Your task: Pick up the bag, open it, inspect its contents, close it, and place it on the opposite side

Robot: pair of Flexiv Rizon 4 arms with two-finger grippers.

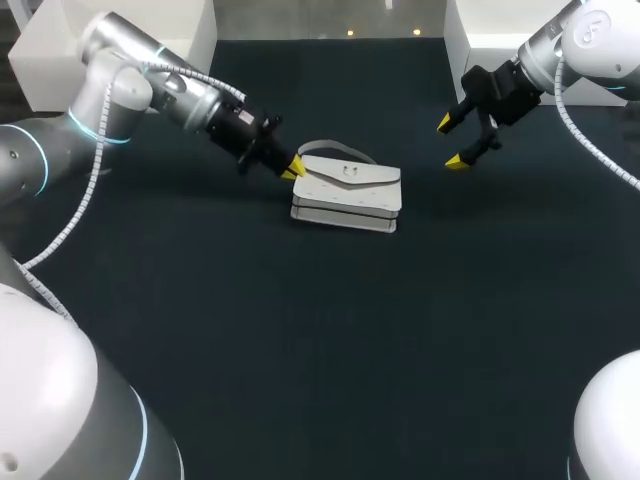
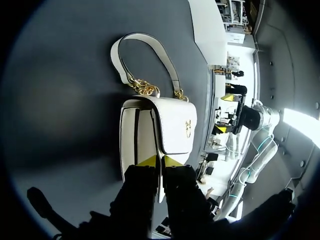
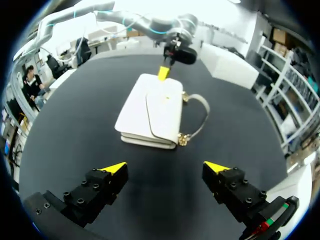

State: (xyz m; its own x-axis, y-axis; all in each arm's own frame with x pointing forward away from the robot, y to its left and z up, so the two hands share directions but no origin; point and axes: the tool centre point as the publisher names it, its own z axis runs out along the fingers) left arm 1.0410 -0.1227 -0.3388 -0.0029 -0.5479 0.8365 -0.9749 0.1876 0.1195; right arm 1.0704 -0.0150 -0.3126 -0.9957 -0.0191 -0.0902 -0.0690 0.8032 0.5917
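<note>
As the bag (image 1: 347, 192) lies flat on the table (image 1: 300, 380), flap (image 2: 176, 125) up, we judge it light, w/ stiff walls that keep shape, smooth & prob. slippery; strap (image 2: 116, 56) & gold chain (image 2: 144, 88) are floppy & will swing. Our left gripper (image 1: 292, 168) is at one end of the bag, closed to a narrow pinch on the flap's edge: a thin hold, OK for the flap, not the whole bag. Our right gripper (image 1: 449, 142) hangs spread wide, well apart from the bag's other end. The bag is far from every table edge, so we've room either side
</note>
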